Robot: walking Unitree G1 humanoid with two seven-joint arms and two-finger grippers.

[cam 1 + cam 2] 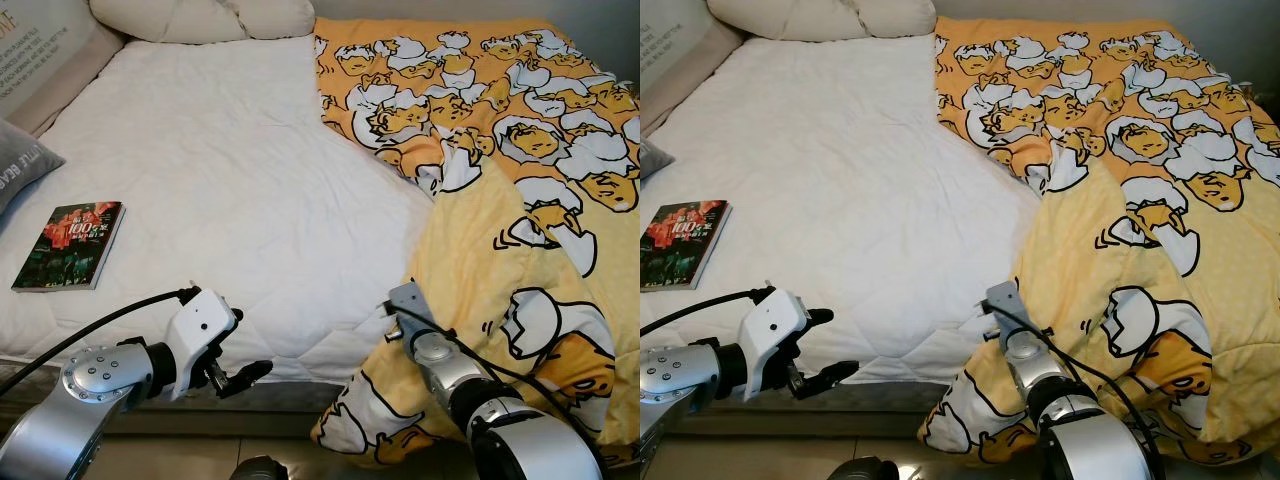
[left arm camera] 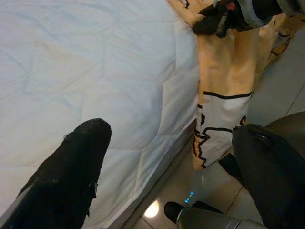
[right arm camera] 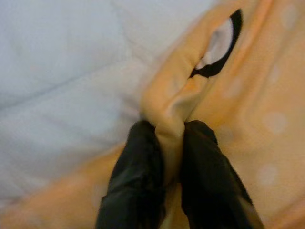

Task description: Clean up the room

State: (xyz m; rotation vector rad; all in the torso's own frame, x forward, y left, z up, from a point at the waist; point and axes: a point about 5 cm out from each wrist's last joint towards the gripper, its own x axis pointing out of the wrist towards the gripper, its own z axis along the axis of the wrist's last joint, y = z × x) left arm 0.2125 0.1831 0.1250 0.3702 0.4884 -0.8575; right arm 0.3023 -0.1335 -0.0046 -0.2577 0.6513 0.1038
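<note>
1. We look down on a bed with a white quilted mattress cover (image 1: 220, 180). It takes up the left and middle of the scene.
2. A yellow duvet (image 1: 520, 200) printed with cartoon egg characters covers the right side of the bed. Its near edge spills over the bedside toward the floor.
3. Our right gripper (image 3: 169, 143) sits at the near edge of the bed, where the yellow duvet meets the white cover. Its two black fingers (image 3: 136, 167) are clenched on a raised fold of the yellow duvet, pinched between them.
4. Our left gripper (image 1: 240, 375) hovers just off the near edge of the bed, to the left of the right arm. Its fingers (image 2: 76, 162) are spread apart and hold nothing; in the left wrist view we see the white cover and the hanging duvet edge between them.
5. A book (image 1: 70, 245) with a dark cover and red lettering lies flat on the white cover near the left edge, well apart from both grippers.
6. A cream pillow (image 1: 200, 18) lies at the far end of the bed.
7. A grey cushion (image 1: 20, 165) rests at the left edge, beyond the book.
</note>
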